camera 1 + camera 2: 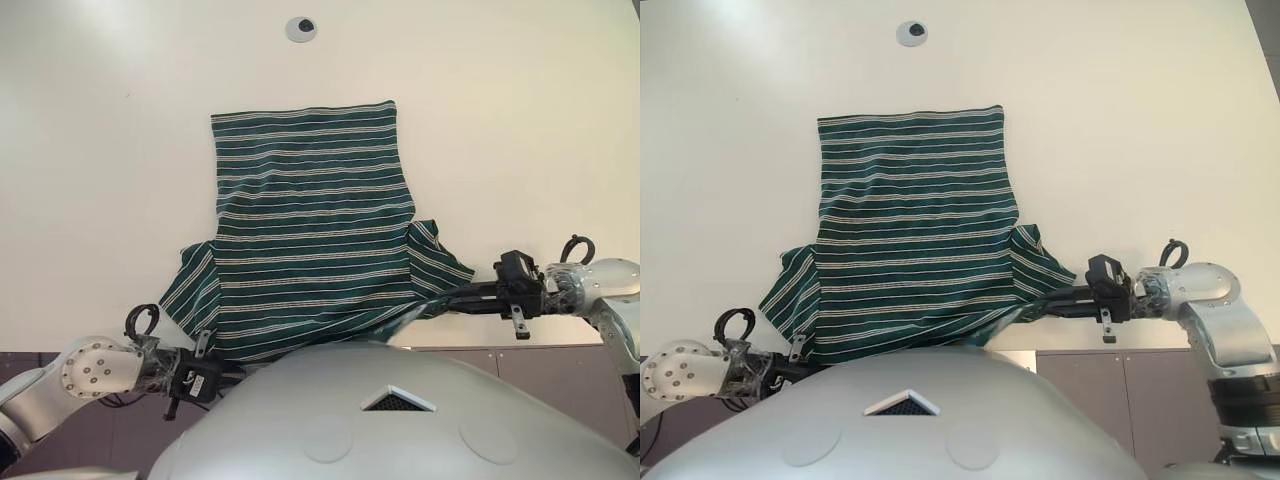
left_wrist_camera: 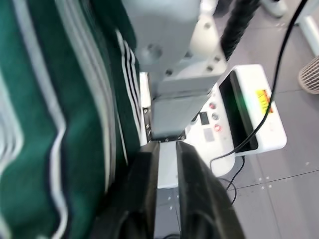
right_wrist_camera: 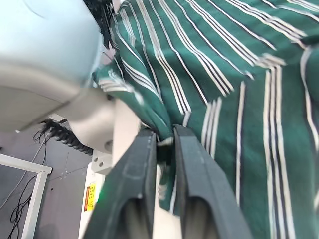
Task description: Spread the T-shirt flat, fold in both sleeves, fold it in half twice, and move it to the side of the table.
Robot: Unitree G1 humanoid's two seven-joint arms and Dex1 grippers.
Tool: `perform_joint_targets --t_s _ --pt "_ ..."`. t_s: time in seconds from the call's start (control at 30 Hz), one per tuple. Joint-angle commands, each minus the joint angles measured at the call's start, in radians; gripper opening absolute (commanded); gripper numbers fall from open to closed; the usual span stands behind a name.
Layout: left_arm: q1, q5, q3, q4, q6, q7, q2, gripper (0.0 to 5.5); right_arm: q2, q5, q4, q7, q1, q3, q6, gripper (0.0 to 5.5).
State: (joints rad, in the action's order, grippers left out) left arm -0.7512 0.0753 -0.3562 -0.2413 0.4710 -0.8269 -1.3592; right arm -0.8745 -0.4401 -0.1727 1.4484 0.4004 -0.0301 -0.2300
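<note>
Green striped T-shirt (image 1: 310,230) lies mid-table (image 1: 520,120), near edge drooping off at 6 o'clock. Right gripper (image 3: 164,133) at its 5 o'clock – jaws pinching the fabric. Left gripper (image 2: 166,147) at 7 o'clock – jaws nearly closed, cloth just beside them.

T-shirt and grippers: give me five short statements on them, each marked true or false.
1. The T-shirt is green with pale stripes. True.
2. It is already folded in half. False: it lies spread open with both sleeves out to the sides.
3. The right gripper pinches the shirt's edge. True.
4. The round disc lies on the shirt. False: it sits on the table beyond the shirt, apart from it.
5. The shirt's sleeve end lies nearest the robot. True.
</note>
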Motion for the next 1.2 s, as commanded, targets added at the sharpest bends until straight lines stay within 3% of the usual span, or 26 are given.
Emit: perform_joint_targets --t_s 0.03,0.1,0.2,0.33,0.47,0.57,0.67,0.8,0.97,1.2 --pt "-0.109 0.140 0.076 0.007 0.117 -0.038 -0.028 1.12 -0.017 -0.004 0.054 0.051 0.022 0.008 0.057 1.21" --pt "-0.142 0.224 0.127 0.035 0.177 -0.071 -0.021 1.48 -0.019 -0.009 0.069 0.071 0.034 0.014 0.075 1.62" --pt "-0.201 0.363 0.203 0.103 0.277 -0.159 -0.007 1.52 -0.019 -0.037 0.063 0.111 0.052 0.034 0.108 2.10" --pt "-0.314 0.578 0.324 0.122 0.402 -0.341 0.011 1.52 -0.023 -0.113 0.057 0.154 0.025 0.090 0.111 2.10" --pt "-0.221 0.769 0.471 0.151 0.363 -0.472 0.098 1.52 -0.016 -0.156 0.130 0.159 -0.107 0.146 0.135 2.10" --pt "0.421 0.617 0.297 0.160 0.002 -0.257 0.282 1.52 0.053 -0.158 0.264 0.126 -0.320 0.155 0.143 2.10" --pt "0.730 0.474 0.221 0.307 -0.122 -0.151 0.452 1.52 0.172 -0.118 0.319 0.033 -0.481 0.095 0.161 2.10" --pt "0.956 0.285 0.175 0.558 -0.220 -0.003 0.606 1.52 0.354 0.055 0.485 -0.187 -0.697 0.010 0.267 2.10" --pt "1.121 0.122 0.127 0.789 -0.236 0.008 0.734 1.52 0.474 0.231 0.692 -0.354 -0.854 -0.067 0.386 2.10" --pt "1.263 -0.131 0.039 1.073 -0.280 0.016 0.759 1.52 0.554 0.537 1.063 -0.582 -1.003 -0.229 0.546 2.10"
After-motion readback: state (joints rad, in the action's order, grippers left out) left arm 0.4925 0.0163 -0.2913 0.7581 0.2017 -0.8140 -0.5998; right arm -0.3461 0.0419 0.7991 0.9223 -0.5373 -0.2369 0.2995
